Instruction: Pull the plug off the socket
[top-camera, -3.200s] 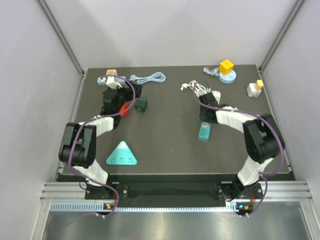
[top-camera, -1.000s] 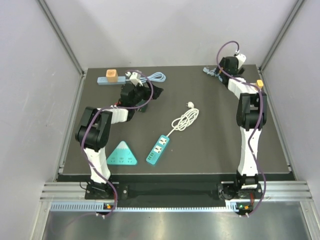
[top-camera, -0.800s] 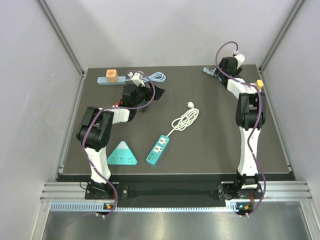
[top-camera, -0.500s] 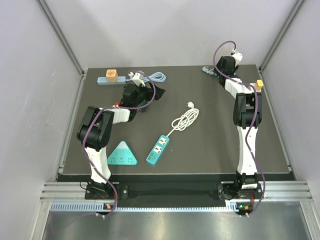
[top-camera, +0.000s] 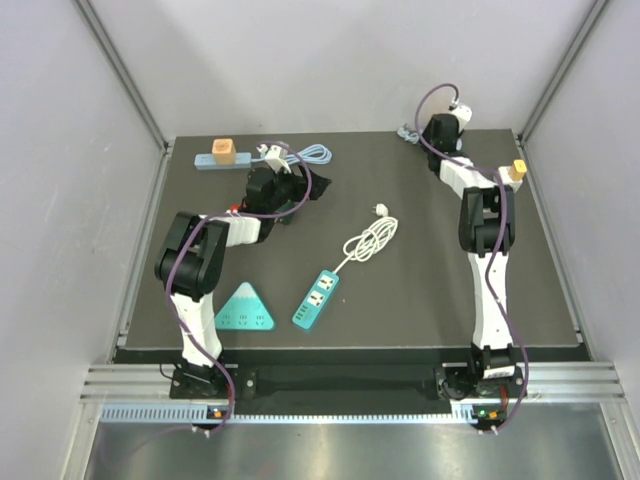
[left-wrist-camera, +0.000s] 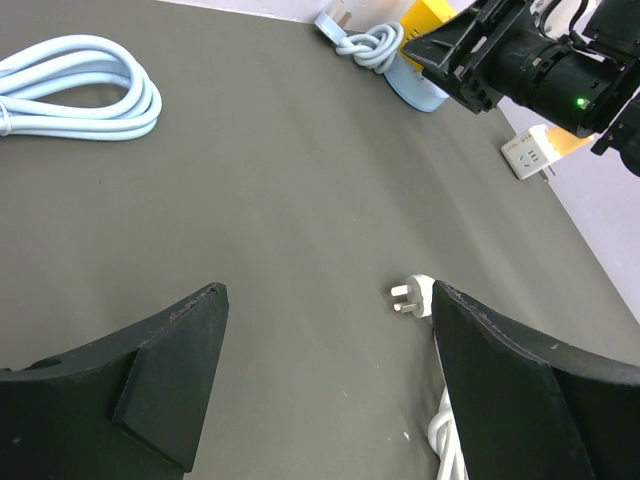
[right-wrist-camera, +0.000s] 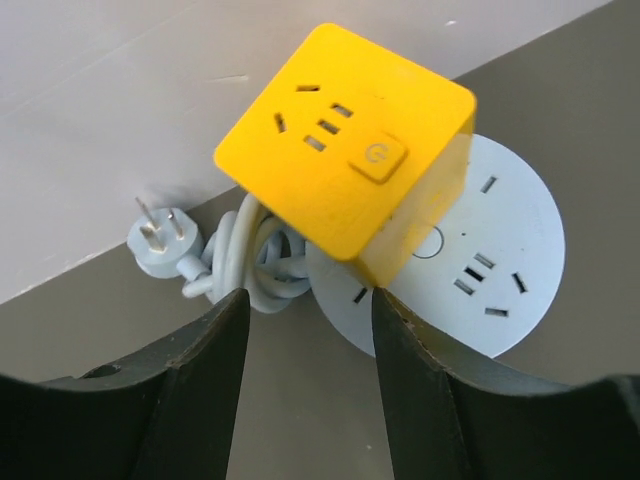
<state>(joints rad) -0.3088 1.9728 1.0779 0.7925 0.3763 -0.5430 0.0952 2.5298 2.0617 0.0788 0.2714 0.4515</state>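
The plug is a yellow cube (right-wrist-camera: 345, 140) sitting tilted on a round light-blue socket (right-wrist-camera: 490, 270) at the table's back right. My right gripper (right-wrist-camera: 307, 300) is open just short of them, its jaws spread below the cube and touching nothing. In the top view the right gripper (top-camera: 441, 128) covers the cube. The cube (left-wrist-camera: 425, 14) and socket (left-wrist-camera: 415, 88) also show in the left wrist view, beside the right gripper (left-wrist-camera: 480, 55). My left gripper (left-wrist-camera: 328, 292) is open and empty, over bare table at the back left (top-camera: 303, 186).
The socket's light-blue cable and plug (right-wrist-camera: 200, 255) lie bunched left of it. A white cable coil (top-camera: 370, 238) joins a teal power strip (top-camera: 316, 297). A teal triangular socket (top-camera: 244, 308), a blue strip with an orange cube (top-camera: 222, 152), a light-blue cable (top-camera: 310, 153) and a white adapter (top-camera: 511, 174) lie around.
Over the last second my right gripper has shifted left along the back edge, over the yellow cube. The left arm has barely moved.
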